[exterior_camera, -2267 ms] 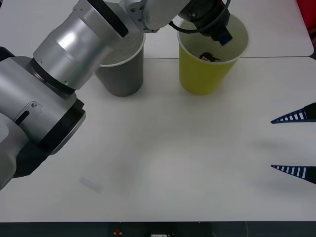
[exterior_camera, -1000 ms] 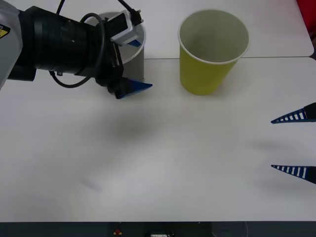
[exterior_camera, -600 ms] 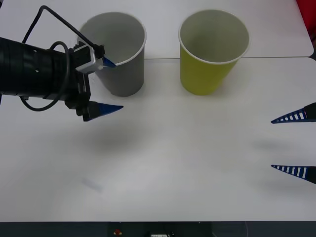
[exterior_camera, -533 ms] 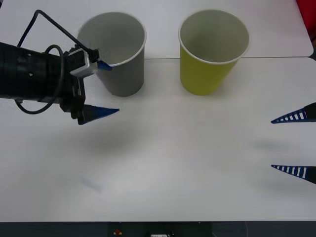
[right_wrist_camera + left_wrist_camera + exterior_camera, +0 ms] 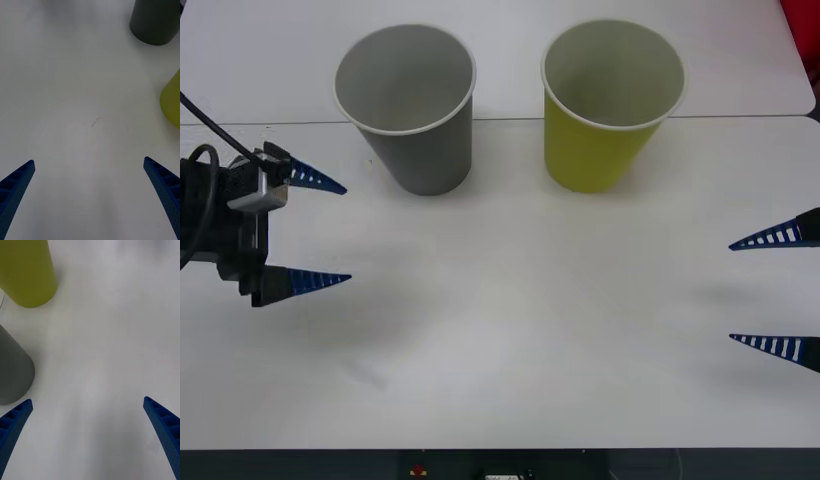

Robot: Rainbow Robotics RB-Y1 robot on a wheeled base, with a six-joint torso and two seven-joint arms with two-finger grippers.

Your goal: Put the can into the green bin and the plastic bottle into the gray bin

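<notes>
Standing side by side at the top of the front view are the gray bin [image 5: 406, 105], upper left of centre, and the green bin [image 5: 611, 102], upper right of centre, both upright on the white table [image 5: 520, 330] and apart from each other. From above, both bins look pale inside, though their bottoms are dim, so I cannot tell what lies in them.

At the left edge of the frame, the left gripper [image 5: 320, 232] hovers over the table with its blue ribbed fingers [image 5: 315, 180] spread wide and nothing between them, below and to the left of the gray bin. Its wrist view shows the gray bin [image 5: 14, 369] and the green bin [image 5: 27, 272] off to one side.

At the right edge of the frame, the right gripper [image 5: 770, 292] waits with its fingers [image 5: 772, 237] likewise parted and empty, well apart from both bins.
</notes>
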